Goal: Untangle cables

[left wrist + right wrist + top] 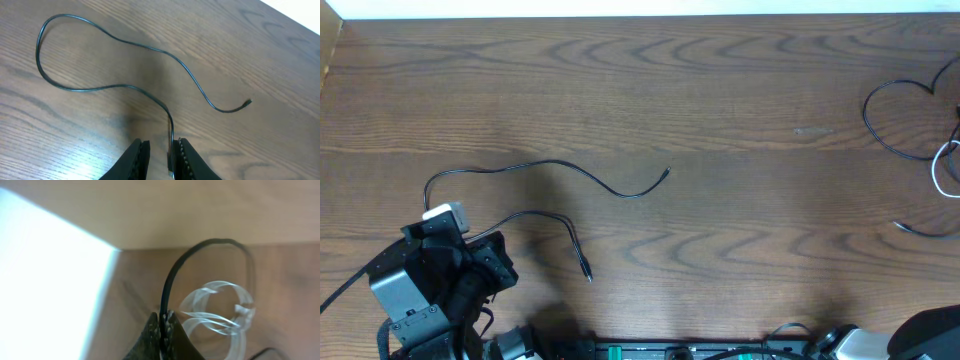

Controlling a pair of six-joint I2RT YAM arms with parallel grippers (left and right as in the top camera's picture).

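Wood grain runs across the table. At the lower left of the overhead view the left arm hangs raised over the surface and hides part of the loose black cable. That cable snakes from a loop under the arm out to two free plug ends, one toward the centre of the frame and one near the bottom edge.

From the left wrist, the left gripper has its jaws slightly parted with nothing clamped. The nearer plug end shows in the gap, yet the overhead view has that end lying on the table clear of the arm.

At the right edge of the overhead view, well apart from all this, lie a black loop and more cord. The right gripper is clenched on a second black cable that arches up from its tips. A blurred white cable curls just behind it.
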